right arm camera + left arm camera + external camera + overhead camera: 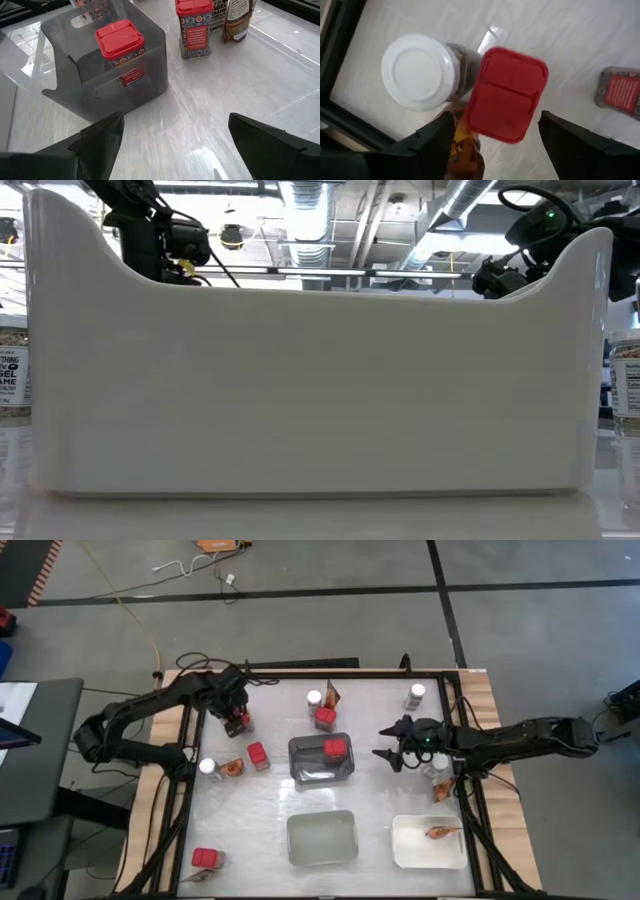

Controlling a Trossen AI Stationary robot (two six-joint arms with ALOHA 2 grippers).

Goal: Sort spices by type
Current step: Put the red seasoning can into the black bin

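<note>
Low view: white tray (320, 390) mostly.

Box (335, 748) in middle tray (321, 759); packet (437, 832) in right tray (429, 842).

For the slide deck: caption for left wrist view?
Left gripper, fingers open, above a red container beside a white-lidded jar.
</note>
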